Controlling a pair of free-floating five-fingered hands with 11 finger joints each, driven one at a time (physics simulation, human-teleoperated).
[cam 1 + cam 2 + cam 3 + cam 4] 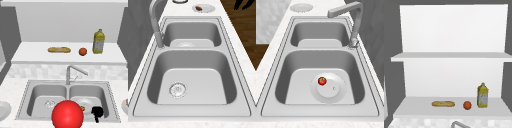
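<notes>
The right hand (97, 112) shows in the lower right part of the front view, in the air over the front edge of the sink (25, 95), and it touches nothing. In the left side view the same hand (241, 4) is at the upper right corner, above the dark floor. There its fingers look straight and a little spread, so the hand is relaxed and holds nothing.

The thing nearest to it is a small red tomato (82, 108), just to the left of the hand in the front view. In the right side view the tomato (322, 80) lies on the upper left part of a white plate (339, 96), and this plate rests on the floor of the nearer basin.

A large red ball (67, 114) is at the bottom centre of the front view, in front of the sink's divider. The faucet (68, 75) stands behind the divider, with its spout turned to the right of the frame.

On the shelf (30, 53) in the upper half of the front view there are a bread loaf (59, 49), an orange (82, 51) and a yellow bottle (98, 41), side by side.
</notes>
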